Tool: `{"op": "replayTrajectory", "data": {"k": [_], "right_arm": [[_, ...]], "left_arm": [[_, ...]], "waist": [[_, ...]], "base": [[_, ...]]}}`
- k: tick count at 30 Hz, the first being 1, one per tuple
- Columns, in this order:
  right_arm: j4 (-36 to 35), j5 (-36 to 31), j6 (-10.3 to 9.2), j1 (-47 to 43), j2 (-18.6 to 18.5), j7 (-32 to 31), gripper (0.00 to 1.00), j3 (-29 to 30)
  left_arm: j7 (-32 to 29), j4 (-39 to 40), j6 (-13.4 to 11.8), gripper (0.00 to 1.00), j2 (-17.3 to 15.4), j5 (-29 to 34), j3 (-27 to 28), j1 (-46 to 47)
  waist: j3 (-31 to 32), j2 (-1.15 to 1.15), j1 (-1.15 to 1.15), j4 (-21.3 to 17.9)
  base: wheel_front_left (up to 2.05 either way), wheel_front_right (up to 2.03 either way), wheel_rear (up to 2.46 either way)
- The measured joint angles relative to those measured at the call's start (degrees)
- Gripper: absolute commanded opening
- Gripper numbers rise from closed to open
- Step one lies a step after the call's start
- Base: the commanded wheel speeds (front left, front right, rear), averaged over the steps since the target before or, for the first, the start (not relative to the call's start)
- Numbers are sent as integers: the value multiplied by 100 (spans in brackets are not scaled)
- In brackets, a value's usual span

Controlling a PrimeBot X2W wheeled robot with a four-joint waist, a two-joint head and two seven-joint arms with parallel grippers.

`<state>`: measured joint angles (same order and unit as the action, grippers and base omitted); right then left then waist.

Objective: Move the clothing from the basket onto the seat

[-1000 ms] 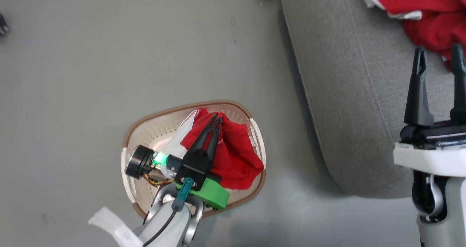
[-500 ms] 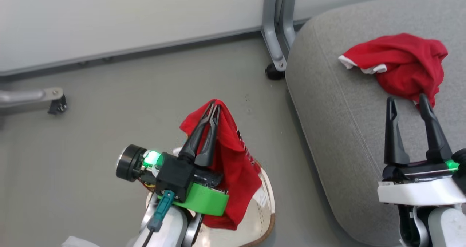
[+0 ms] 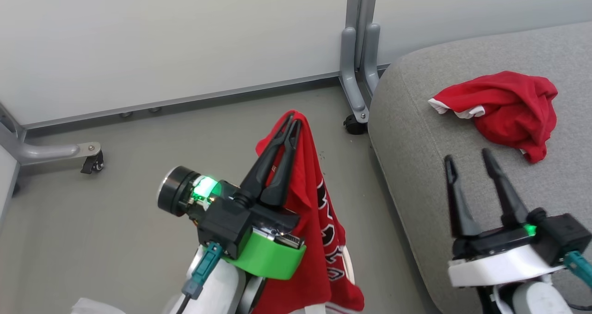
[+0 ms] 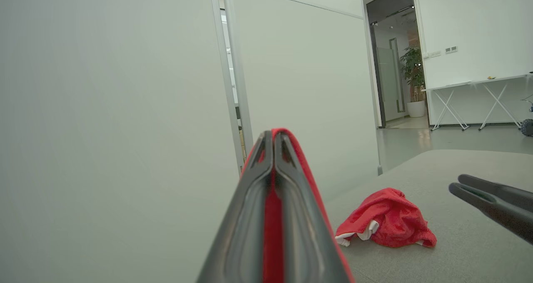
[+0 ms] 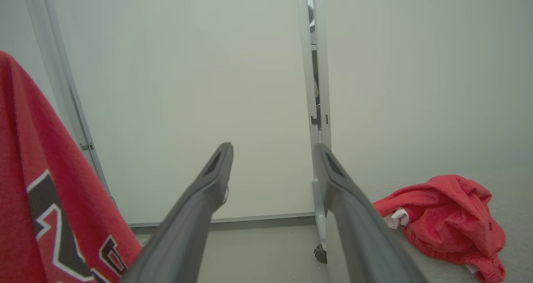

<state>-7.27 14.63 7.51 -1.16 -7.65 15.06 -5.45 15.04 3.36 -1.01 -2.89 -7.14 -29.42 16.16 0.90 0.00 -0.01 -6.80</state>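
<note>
The red jersey (image 3: 319, 221), its black-and-white lettering too folded to read, hung clamped in the left end effector (image 3: 294, 120) over the grey floor (image 3: 115, 212) before a white partition (image 3: 185, 41), while at 3 o'clock the other red garment (image 3: 504, 106) lay crumpled on the grey seat (image 3: 416, 166), just beyond the empty right end effector (image 3: 466, 155) with its fingers apart.

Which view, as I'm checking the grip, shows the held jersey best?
Head view: the jersey hangs from the shut left gripper, lettering visible. The left wrist view shows a red sliver in that gripper; the right wrist view, its lettered side.
</note>
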Motion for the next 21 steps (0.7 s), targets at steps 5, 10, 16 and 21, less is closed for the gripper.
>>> {"op": "replayTrajectory", "data": {"k": [5,10,16,21], "right_arm": [[85,188,-1,59,-172,-1,100,-895],[243,450,-1,346,-275,0,100,-1770],[606,1053,-2,700,-292,0,100,-2493],[1246,1341,-2,765,-403,0,100,-2844]], "left_arm": [[0,-34,58,0,2,-236,-253,128],[0,-4,56,0,1,-400,-502,297],[0,38,0,0,2,-599,-866,538],[0,114,-60,0,2,-698,-1126,693]], "waist": [[-15,0,0,15],[-11,0,0,60],[-14,0,0,142],[-48,0,0,203]], "base": [[0,0,0],[0,0,0],[0,0,0],[0,0,0]]}}
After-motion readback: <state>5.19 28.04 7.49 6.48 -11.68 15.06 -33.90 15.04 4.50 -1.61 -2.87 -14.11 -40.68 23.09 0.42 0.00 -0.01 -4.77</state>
